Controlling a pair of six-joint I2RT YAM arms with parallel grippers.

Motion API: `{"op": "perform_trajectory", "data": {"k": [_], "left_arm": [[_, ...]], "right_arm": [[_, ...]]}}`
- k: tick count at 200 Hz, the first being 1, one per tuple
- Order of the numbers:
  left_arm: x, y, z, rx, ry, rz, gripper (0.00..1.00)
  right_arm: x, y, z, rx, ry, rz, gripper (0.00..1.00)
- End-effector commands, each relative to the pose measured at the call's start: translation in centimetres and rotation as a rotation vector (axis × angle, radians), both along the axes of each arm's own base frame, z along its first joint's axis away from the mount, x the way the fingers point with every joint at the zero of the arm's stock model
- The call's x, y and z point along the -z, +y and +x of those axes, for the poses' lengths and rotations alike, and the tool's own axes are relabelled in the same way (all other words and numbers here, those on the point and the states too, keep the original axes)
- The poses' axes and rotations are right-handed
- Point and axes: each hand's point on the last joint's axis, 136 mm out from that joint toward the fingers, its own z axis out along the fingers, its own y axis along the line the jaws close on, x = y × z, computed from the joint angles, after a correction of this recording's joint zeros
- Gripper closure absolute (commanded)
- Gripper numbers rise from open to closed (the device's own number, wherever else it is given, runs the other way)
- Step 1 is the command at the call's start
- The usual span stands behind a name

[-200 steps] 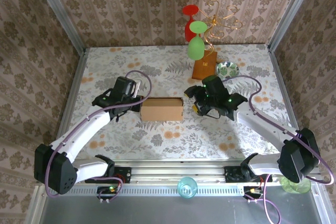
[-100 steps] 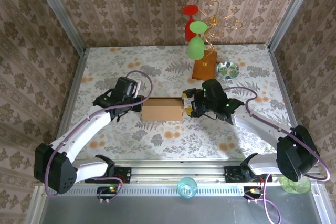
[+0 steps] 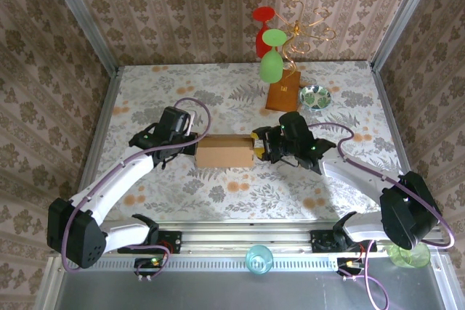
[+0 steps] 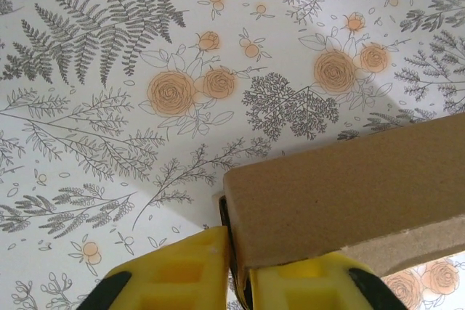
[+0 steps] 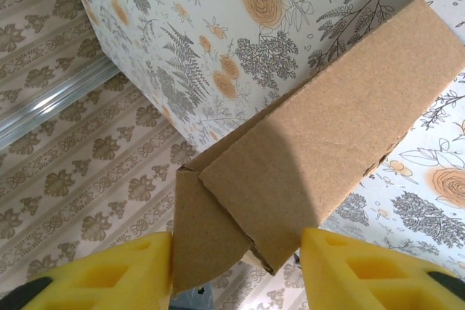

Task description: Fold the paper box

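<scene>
In the middle of the top view the paper box (image 3: pixel 224 152) is held up above the table, the left gripper (image 3: pixel 193 144) seemingly pinched on its left end and the right gripper (image 3: pixel 256 145) spread wide astride its right end.

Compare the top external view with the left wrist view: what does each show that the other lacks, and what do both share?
Top external adds the right gripper, open at the paper box's right end, plus the wire stand and a small bowl. Left wrist adds the close detail: the left gripper's yellow fingers pinching a cardboard edge at the box's corner. Both share the box, the left gripper and the floral table.
</scene>
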Motion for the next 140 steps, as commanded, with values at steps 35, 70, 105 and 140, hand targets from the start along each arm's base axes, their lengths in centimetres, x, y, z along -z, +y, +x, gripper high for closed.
{"op": "perform_trajectory", "data": {"k": [35,70,105,140], "left_arm": [[-0.6,-0.7,-2.6,0.007,0.087,-0.11,0.58],[-2.2,-1.7,-3.5,-0.013,0.132,-0.292,0.49],[-3.5,-1.3,-3.9,-0.061,0.171,-0.429,0.41],[-5.2,0.4,-3.3,-0.164,0.182,-0.52,0.39]], "right_arm": [[3.3,-0.3,-1.2,-0.02,0.077,-0.052,0.59],[4.0,-0.4,-1.4,-0.026,0.089,-0.065,0.62],[4.0,-0.3,-1.4,-0.035,0.088,-0.072,0.63],[4.0,-0.3,-1.4,-0.042,0.085,-0.076,0.63]]}}
